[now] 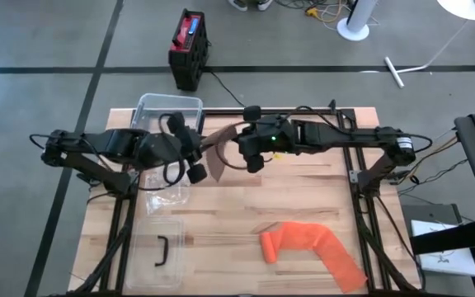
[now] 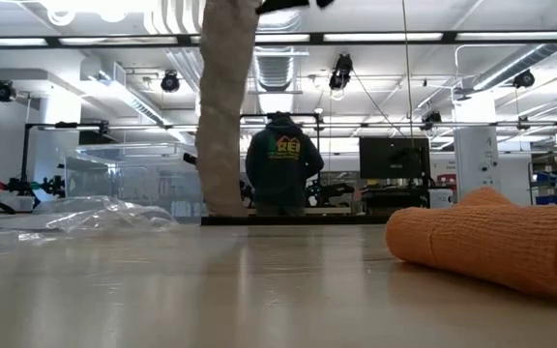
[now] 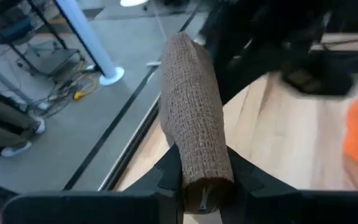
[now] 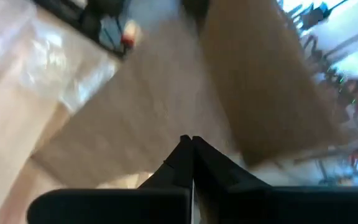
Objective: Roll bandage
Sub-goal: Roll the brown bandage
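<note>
Mid-roll above the wooden table [image 1: 303, 198]: I have the brown bandage [image 1: 218, 153] up between both arms over the table's far half, and the rolling step is under way but far from finished. My left gripper [image 3: 199, 177] holds one end, its jaws narrow and clamped on the bandage's bunched, tube-like part, just on the right of the clear plastic bin [image 1: 167, 111]. My right gripper [image 4: 187, 146] sits a little farther to the right of that bin with its jaws fully closed; it is up by the bandage near my left gripper, though I cannot confirm how much cloth it pinches. From table height the strip hangs down as a pale column, its lower end near the surface.

Next, I judge, one wrist must turn to wind slack onto the roll while the other keeps tension. Room is fair: the orange bandage [image 1: 312, 247] lies well apart near the front edge, but the bin and crumpled plastic wrap [image 1: 165, 198] crowd my left arm.
</note>
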Motion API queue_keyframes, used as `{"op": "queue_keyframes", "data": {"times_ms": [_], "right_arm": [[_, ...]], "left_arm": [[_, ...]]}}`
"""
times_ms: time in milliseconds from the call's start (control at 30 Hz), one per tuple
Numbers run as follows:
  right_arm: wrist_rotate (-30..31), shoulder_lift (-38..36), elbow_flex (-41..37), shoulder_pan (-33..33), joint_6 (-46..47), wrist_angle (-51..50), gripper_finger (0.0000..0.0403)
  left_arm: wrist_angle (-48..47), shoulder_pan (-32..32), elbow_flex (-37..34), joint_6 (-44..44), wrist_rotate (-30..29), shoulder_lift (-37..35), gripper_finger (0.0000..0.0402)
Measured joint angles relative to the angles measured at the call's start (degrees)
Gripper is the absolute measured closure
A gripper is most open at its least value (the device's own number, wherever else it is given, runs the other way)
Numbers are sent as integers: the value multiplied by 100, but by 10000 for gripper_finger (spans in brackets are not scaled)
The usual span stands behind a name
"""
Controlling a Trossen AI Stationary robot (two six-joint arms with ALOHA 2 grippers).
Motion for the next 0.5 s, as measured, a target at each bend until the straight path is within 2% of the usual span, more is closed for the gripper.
{"op": "queue_keyframes", "data": {"times_ms": [267, 500], "right_arm": [[-10, -383, -3, 274, 65, -216, 403], [158, -640, 12, 408, -361, 366, 403]], "left_arm": [[-146, 4, -2, -15, -22, -13, 349], [-106, 5, -4, 110, 10, -13, 349]]}}
